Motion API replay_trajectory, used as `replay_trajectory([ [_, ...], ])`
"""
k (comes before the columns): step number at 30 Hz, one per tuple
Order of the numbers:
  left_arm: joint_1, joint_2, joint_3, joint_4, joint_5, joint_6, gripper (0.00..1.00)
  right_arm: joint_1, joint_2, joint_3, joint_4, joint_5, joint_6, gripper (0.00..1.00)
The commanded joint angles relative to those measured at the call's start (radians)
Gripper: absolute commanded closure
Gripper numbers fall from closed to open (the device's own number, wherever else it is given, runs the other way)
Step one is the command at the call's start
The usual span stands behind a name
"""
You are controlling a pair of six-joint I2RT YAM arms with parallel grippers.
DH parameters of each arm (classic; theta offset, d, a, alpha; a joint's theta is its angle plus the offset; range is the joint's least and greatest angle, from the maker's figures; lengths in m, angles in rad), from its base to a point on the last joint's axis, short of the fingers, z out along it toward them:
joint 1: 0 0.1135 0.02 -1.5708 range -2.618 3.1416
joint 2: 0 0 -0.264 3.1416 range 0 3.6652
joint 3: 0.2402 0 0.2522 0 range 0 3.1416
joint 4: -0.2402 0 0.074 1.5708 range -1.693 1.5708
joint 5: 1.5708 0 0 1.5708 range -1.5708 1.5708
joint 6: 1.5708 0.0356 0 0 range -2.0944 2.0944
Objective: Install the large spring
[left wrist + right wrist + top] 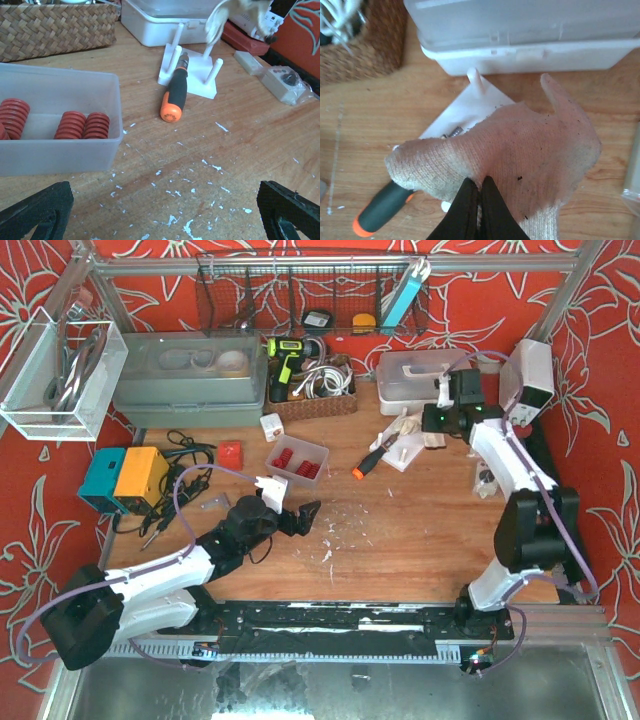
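Worn wooden tabletop, flecked with white chips, under red floral walls. On it the red springs (82, 125) lie in a clear bin (60, 155), just ahead and to the left of the left claw (303, 515), whose fingers stand wide apart with nothing between them. Which spring is the large one I cannot tell from here.

Farther ahead of that claw, to its right, sits the white peg base (192, 82), with an orange-ended screwdriver (176, 92) lying against its near edge. Directly over the base hangs the right claw (480, 200), pinched tight on a knit work glove (520, 140) that dangles in the air above the pegs. Beyond it are a white case (160, 20) and a wicker basket (50, 25).

No spring is in hand, so the step appears to be clearing the glove off the fixture. Next, the glove should be dropped well away from the pegs; then the left claw needs to reach into the bin, close on a spring across its coils, and carry it to a peg.
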State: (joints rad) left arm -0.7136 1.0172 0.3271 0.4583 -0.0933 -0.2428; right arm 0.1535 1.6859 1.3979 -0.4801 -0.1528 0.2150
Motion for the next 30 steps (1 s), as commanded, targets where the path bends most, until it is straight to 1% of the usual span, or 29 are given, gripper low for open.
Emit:
replay_trajectory([
  [1, -0.003, -0.013, -0.01, 0.023, -0.023, 0.0, 0.01, 0.006, -0.119, -0.016, -0.032, 0.029, 0.011, 1.0],
  [5, -0.003, -0.019, -0.014, 0.028, 0.001, -0.001, 0.01, 0.005, -0.232, -0.09, -0.036, 0.093, 0.05, 1.0],
  [9, -0.003, -0.02, -0.019, 0.042, 0.031, 0.003, 0.01, 0.004, -0.352, -0.195, -0.034, 0.227, 0.11, 1.0],
  [12, -0.003, -0.016, -0.016, 0.039, 0.036, 0.007, 0.01, 0.003, -0.438, -0.295, -0.051, 0.399, 0.213, 1.0],
  [15, -0.003, -0.011, -0.023, 0.049, 0.021, 0.007, 0.01, 0.002, -0.527, -0.384, -0.111, 0.587, 0.34, 1.0],
  [18, -0.003, -0.009, -0.013, 0.039, 0.032, 0.001, 0.01, -0.001, -0.574, -0.455, -0.163, 0.736, 0.453, 1.0],
  [21, -0.003, -0.009, -0.019, 0.04, 0.022, -0.002, 0.01, -0.013, -0.585, -0.51, -0.221, 0.868, 0.557, 1.0],
  [23, -0.003, -0.012, -0.018, 0.033, 0.009, -0.001, 0.01, -0.032, -0.588, -0.558, -0.203, 0.881, 0.605, 1.0],
  [30, -0.003, -0.019, -0.036, 0.046, -0.017, -0.007, 0.01, -0.055, -0.544, -0.713, -0.013, 0.743, 0.705, 1.0],
])
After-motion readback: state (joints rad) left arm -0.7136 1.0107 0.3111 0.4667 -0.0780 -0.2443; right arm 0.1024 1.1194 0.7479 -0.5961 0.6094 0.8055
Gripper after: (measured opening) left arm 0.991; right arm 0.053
